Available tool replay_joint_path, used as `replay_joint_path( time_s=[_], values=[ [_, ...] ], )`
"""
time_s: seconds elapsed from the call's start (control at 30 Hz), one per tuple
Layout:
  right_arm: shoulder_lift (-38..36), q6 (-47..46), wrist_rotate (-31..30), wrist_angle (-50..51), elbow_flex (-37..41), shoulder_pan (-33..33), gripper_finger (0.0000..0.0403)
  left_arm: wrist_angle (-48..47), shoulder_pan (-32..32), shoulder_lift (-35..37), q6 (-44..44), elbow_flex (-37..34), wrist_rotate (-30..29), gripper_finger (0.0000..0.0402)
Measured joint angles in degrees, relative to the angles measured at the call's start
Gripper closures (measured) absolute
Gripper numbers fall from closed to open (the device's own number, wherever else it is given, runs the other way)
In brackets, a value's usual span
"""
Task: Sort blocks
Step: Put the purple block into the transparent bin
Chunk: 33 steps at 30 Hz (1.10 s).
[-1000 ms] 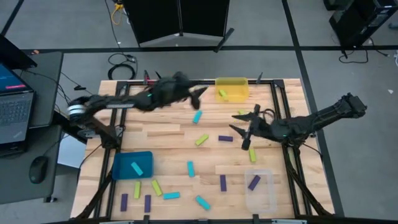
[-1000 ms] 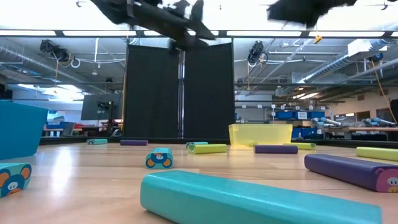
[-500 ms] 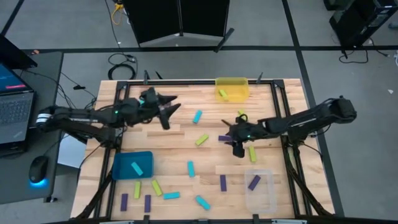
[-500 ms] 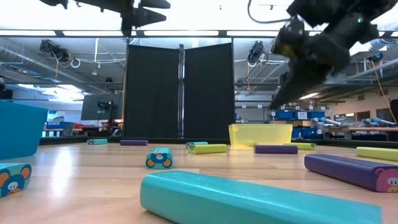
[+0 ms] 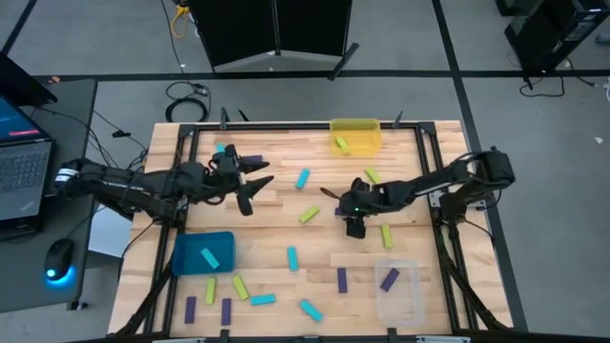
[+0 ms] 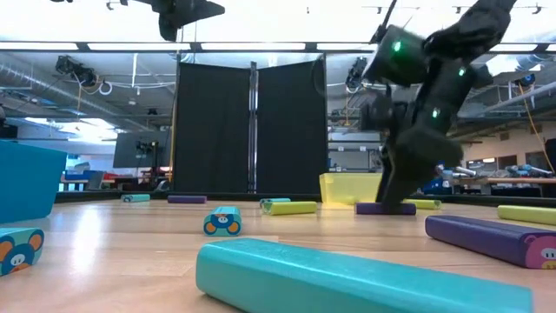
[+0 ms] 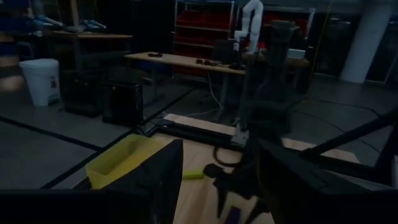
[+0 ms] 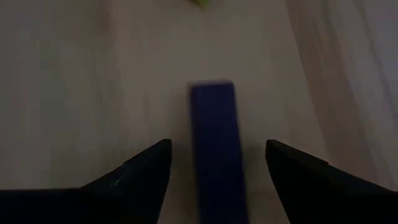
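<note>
1. Since a second ago, the right gripper (image 5: pixel 355 221) has dropped almost straight down, low over a dark purple rectangular block (image 8: pixel 216 144) near the middle of the wooden table (image 5: pixel 276 224).
2. Its two fingers (image 8: pixel 146 163) stand wide apart, one on each side of the purple block, and they hold nothing.
3. Back on the left, the left gripper (image 5: pixel 250 187) has pulled away from the yellow bin (image 5: pixel 355 135). It hangs in the air, part open and empty.
4. Other small cyan, purple and yellow-green blocks (image 5: pixel 308 214) lie spread over the table.
5. One cyan block (image 5: pixel 210 257) sits in the teal bin (image 5: pixel 187 267), one purple block (image 5: pixel 389 279) in the clear bin (image 5: pixel 408 300).
</note>
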<state>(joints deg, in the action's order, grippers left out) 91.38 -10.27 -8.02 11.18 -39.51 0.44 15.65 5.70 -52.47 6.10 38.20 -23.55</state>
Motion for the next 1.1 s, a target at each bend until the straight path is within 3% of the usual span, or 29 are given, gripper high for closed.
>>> replay_joint_path(
  time_s=[0.2,0.4,0.7,0.93,1.1],
  values=[
    [2.0,0.3,0.8,-0.2,-0.3,-1.3,0.017,-0.4,2.3,0.0,-0.7,0.0,-0.8,0.0198],
    [1.6,0.8,1.0,0.7,-0.3,-1.3,0.0284,-0.6,3.6,0.0,-0.7,0.0,-0.9,0.0198],
    [0.3,-0.5,0.8,0.9,-0.1,-0.8,0.029,-0.7,6.8,0.0,-1.3,0.0,-0.1,0.0198],
    [-13.4,-1.8,0.1,5.0,0.1,2.3,0.029,-2.8,8.2,-2.1,0.0,0.0,-0.3,0.0198],
    [-27.8,-4.8,5.5,8.6,0.1,9.0,0.029,-4.2,8.2,-5.0,1.6,0.0,-0.4,0.0198]
  ],
)
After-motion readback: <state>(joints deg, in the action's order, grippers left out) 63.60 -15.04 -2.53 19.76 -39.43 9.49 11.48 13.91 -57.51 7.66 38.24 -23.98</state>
